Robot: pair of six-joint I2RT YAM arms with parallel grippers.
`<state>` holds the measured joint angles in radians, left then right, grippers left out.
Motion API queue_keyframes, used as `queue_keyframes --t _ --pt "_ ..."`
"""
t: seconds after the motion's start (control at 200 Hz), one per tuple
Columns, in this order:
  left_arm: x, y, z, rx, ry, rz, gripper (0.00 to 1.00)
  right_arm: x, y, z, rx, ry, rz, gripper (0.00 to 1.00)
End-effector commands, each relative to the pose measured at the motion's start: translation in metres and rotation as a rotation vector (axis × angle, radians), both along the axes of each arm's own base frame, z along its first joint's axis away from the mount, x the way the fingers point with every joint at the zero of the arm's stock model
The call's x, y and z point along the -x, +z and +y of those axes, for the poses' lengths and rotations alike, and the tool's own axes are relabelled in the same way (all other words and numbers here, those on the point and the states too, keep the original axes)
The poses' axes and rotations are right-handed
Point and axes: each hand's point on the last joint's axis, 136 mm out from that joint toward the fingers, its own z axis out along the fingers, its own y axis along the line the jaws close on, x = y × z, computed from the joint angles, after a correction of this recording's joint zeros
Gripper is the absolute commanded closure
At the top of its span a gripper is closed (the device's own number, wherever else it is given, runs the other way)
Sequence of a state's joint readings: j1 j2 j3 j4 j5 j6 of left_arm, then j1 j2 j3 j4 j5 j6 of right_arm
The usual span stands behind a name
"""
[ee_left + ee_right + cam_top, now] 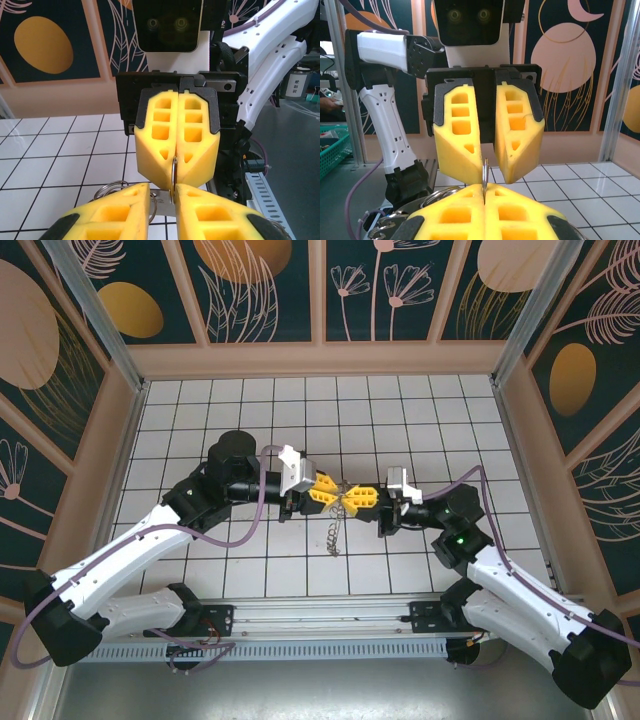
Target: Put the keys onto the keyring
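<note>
While level, left end effector [335, 492] opposite right end effector [352, 499], keyring [173, 172] between.

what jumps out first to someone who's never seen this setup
The eye goes first to the bright yellow fingers of the left gripper and the right gripper, which meet tip to tip over the middle of the white tiled floor. In the left wrist view, the right gripper's jaws are shut on a thin metal ring seen edge-on. Just below the meeting point, a string of metal loops trails toward the arm bases.
</note>
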<state>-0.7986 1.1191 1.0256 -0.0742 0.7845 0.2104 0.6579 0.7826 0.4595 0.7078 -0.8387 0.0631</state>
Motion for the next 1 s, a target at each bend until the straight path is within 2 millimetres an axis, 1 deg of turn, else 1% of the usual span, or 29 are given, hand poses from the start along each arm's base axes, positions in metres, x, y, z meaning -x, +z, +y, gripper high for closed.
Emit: queue_keyframes --t 0.0,0.085,0.125,0.16,0.215,0.4,0.475,0.515,0.546,0.591,0.651,0.776,0.996 --pt "0.002 0.003 -0.003 0.034 -0.033 0.015 0.81 0.009 0.018 -0.005 -0.066 0.021 -0.071 1.00" --pt "0.002 0.003 -0.005 0.036 -0.040 0.021 0.83 0.009 0.017 -0.004 -0.067 0.027 -0.069 1.00" --pt "0.003 0.003 -0.005 0.038 -0.043 0.024 0.85 0.009 0.016 -0.004 -0.067 0.028 -0.070 1.00" --pt "0.003 0.003 -0.005 0.040 -0.045 0.023 0.90 0.009 0.016 -0.004 -0.065 0.028 -0.068 1.00" --pt "0.003 0.004 -0.005 0.041 -0.045 0.022 1.00 0.008 0.015 -0.004 -0.062 0.026 -0.068 1.00" --pt "0.001 0.004 -0.003 0.026 -0.021 0.014 1.00 0.003 0.013 -0.005 -0.045 -0.012 -0.062 1.00" --pt "-0.004 0.003 -0.001 0.008 0.010 -0.004 1.00 -0.004 0.010 -0.005 -0.013 -0.059 -0.048 0.81" --pt "-0.006 0.001 0.000 -0.010 0.026 -0.011 1.00 -0.009 0.007 -0.005 0.018 -0.087 -0.042 0.73" --pt "-0.008 0.000 0.001 -0.025 0.037 -0.017 1.00 -0.012 0.004 -0.005 0.045 -0.108 -0.041 0.70" --pt "-0.011 -0.002 0.001 -0.051 0.052 -0.026 1.00 -0.015 0.001 -0.005 0.084 -0.134 -0.038 0.67" --pt "-0.015 -0.006 0.002 -0.086 0.069 -0.031 1.00 -0.022 -0.006 -0.007 0.138 -0.175 -0.030 0.67" --pt "-0.020 -0.012 0.003 -0.140 0.087 -0.040 1.00 -0.031 -0.020 -0.009 0.246 -0.235 -0.019 0.73" --pt "-0.024 -0.018 0.005 -0.201 0.096 -0.048 1.00 -0.029 -0.028 -0.008 0.301 -0.229 -0.039 0.73"
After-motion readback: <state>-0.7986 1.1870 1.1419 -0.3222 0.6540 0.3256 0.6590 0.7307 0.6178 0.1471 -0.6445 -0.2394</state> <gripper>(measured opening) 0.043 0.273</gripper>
